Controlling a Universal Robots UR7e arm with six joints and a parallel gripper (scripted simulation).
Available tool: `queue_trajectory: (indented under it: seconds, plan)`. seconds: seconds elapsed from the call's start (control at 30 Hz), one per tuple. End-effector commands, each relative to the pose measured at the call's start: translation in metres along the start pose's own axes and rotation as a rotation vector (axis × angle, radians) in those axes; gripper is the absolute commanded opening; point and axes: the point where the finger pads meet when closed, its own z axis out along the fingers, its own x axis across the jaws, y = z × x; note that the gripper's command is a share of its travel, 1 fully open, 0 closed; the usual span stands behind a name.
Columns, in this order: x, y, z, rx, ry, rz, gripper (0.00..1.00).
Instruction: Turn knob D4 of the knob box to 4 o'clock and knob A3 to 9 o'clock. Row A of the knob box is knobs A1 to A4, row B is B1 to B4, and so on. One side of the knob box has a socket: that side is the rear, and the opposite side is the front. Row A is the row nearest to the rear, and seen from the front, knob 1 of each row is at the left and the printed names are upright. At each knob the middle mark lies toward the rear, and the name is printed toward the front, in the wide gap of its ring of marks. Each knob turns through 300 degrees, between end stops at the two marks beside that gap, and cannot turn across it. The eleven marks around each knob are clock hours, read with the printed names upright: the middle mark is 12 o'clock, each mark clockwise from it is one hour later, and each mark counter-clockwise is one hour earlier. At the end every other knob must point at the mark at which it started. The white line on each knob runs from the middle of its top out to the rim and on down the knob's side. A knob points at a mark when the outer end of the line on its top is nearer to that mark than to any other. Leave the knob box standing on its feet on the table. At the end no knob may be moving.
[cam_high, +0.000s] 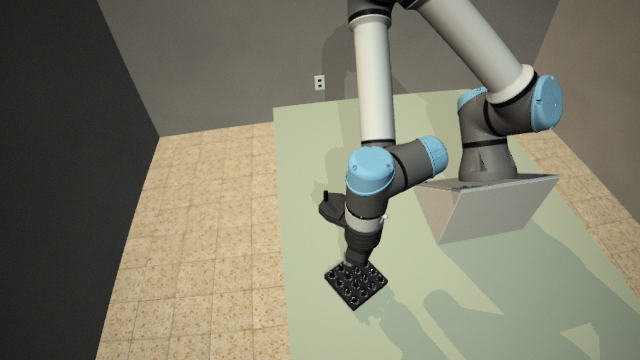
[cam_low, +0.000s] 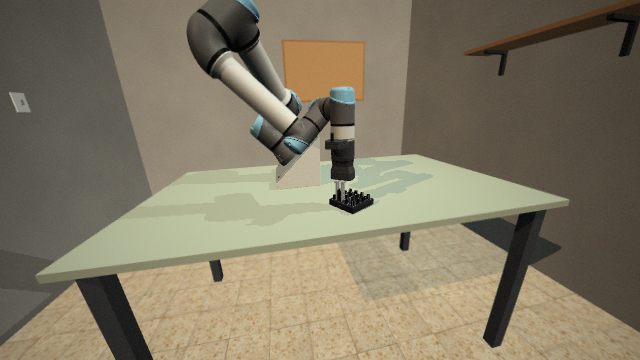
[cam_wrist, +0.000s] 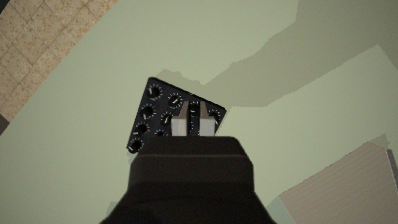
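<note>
The black knob box stands flat on the table, with four rows of small black knobs. My gripper points down among the knobs at the box edge nearest the arm. Its fingers stand close together on both sides of a knob, the third from the left in the far row of the wrist view. By its place this is knob A3; the printed names are too small to read. Its line cannot be made out. Several knobs, D4 among them, are hidden or too small to read.
The green table bears the box and the arm's light wedge-shaped base. Other knobs stand close around the fingers. A wall shelf is at the far right, well away from the arm.
</note>
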Motion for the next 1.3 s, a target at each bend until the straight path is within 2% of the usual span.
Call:
queue_trajectory:
  seconds: [0.0, 0.47, 1.1, 1.13, 1.27]
  plan:
    - [-0.0002, -0.0002, -0.0004, 0.0, 0.002, 0.063, 0.3]
    - [-0.0002, -0.0002, -0.0004, 0.0, 0.002, 0.134, 0.3]
    - [-0.0002, -0.0002, -0.0004, 0.0, 0.002, 0.14, 0.3]
    - [-0.0002, -0.0002, -0.0004, 0.0, 0.002, 0.14, 0.46]
    - [-0.0002, -0.0002, -0.0004, 0.0, 0.002, 0.14, 0.46]
